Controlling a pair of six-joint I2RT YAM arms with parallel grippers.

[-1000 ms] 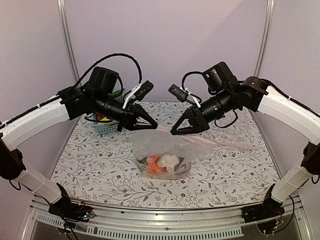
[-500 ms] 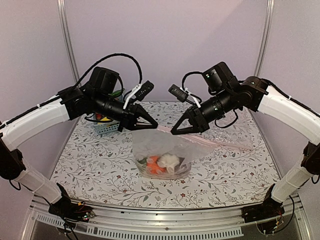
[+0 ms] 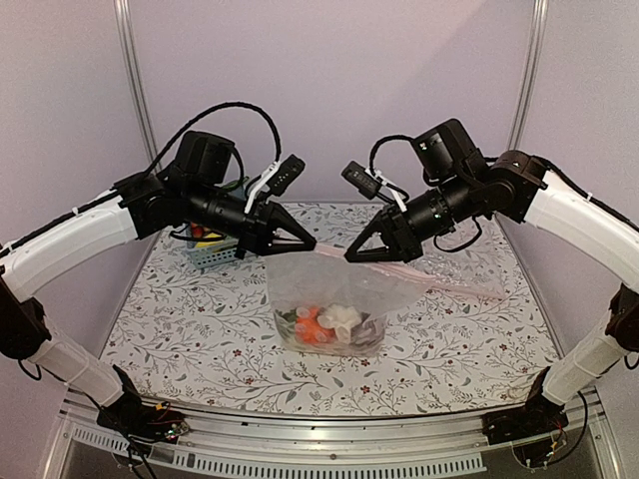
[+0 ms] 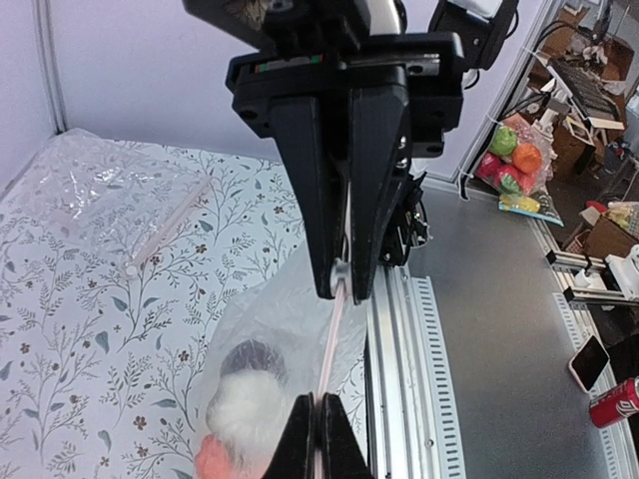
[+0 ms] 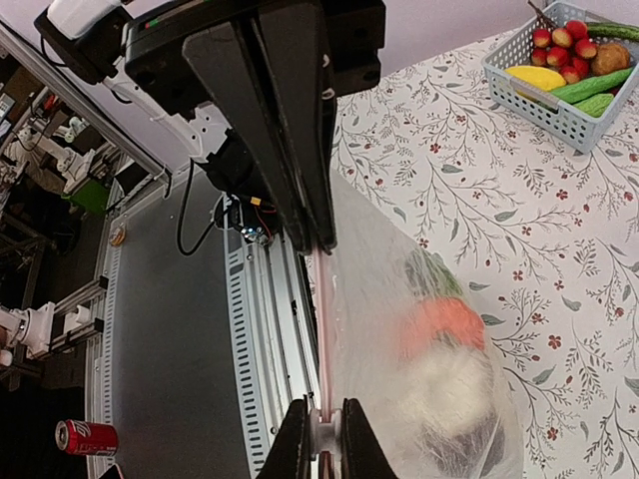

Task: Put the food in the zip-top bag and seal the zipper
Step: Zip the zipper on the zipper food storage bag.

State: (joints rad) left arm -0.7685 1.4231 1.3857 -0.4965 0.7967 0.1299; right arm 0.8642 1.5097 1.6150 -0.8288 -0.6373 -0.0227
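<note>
Lifted slightly since a second ago, the thin transparent plastic zip-top bag (image 3: pixel 329 289) is held upright over the floral-patterned table (image 3: pixel 180 329) between both arms. Its pinkish zipper strip (image 3: pixel 330 252) is pinched by the left gripper (image 3: pixel 310 243) and the right gripper (image 3: pixel 351 258) — both clamped tight on it. Cream-white, orange and dark maroon toy food (image 3: pixel 334 321) is bunched at the bag's bottom.

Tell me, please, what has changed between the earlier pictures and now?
The right tool closed onto the zipper, and both tools rose slightly, lifting the mouth of the zip-top bag. The left tool stayed shut on the zipper; the food stayed at the bag's bottom.
</note>
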